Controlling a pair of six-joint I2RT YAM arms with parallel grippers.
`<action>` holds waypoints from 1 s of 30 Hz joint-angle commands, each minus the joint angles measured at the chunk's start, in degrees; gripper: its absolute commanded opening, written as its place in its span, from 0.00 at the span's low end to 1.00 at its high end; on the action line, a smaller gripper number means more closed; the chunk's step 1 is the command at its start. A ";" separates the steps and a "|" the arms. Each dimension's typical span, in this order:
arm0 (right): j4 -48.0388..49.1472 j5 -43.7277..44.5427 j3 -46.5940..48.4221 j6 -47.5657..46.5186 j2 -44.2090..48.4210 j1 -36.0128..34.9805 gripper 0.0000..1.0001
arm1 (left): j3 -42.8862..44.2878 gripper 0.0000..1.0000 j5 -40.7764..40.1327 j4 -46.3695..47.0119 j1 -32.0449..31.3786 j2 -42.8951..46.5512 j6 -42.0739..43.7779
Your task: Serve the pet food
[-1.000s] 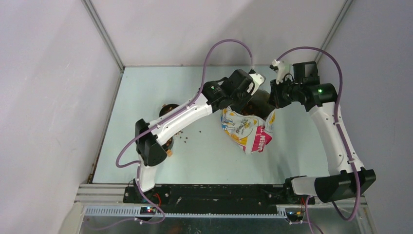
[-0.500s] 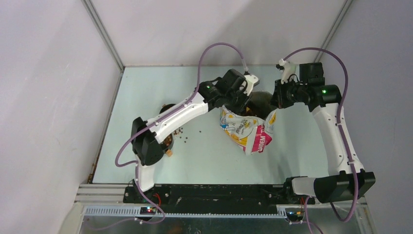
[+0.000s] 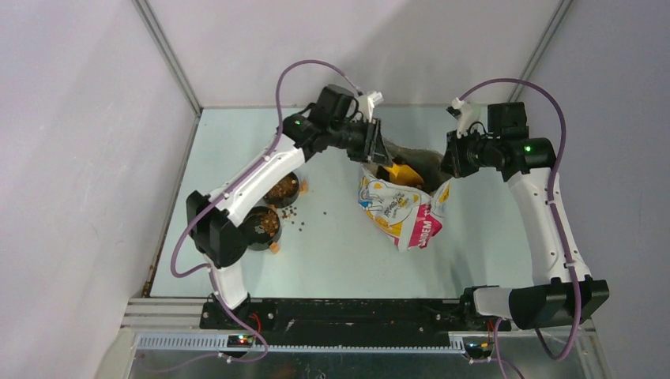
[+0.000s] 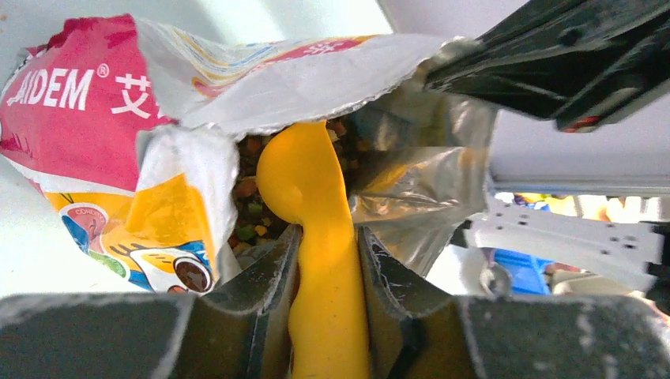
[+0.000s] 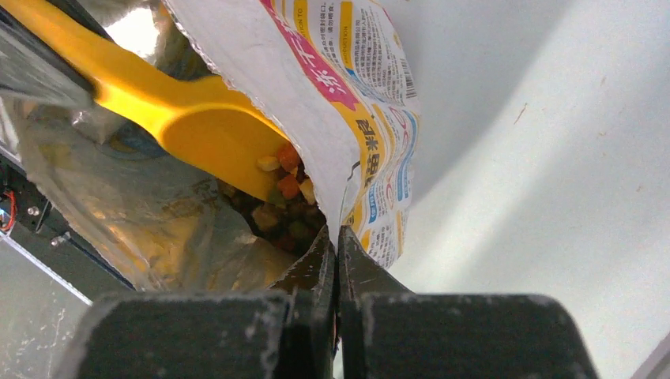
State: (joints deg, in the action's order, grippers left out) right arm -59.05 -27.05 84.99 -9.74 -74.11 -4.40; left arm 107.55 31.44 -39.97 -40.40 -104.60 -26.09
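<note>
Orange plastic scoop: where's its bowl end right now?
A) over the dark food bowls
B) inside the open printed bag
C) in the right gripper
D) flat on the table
B: the left wrist view shows the orange plastic scoop with its bowl inside the mouth of the white, yellow and pink printed bag, by the pet food kibble. The left gripper clamps its handle and the right gripper pinches the bag's rim.
</note>
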 commanded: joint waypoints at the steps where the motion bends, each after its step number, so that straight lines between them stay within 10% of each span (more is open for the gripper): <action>1: -0.94 0.63 2.67 -1.95 1.79 0.71 0.00 | -0.86 0.00 8.19 4.41 4.72 4.35 -6.88; 18: -4.12 2.40 7.40 -1.08 -0.67 0.71 0.00 | -23.93 0.00 23.37 45.28 15.53 9.06 -44.82; 30: -3.84 2.26 8.17 -0.89 -0.93 0.71 0.00 | -28.44 0.00 25.41 55.14 18.25 11.83 -52.35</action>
State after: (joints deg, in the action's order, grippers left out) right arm -64.18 -24.16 88.68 -10.94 -76.07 -4.23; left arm 79.11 55.86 9.19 -23.44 -97.82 -75.29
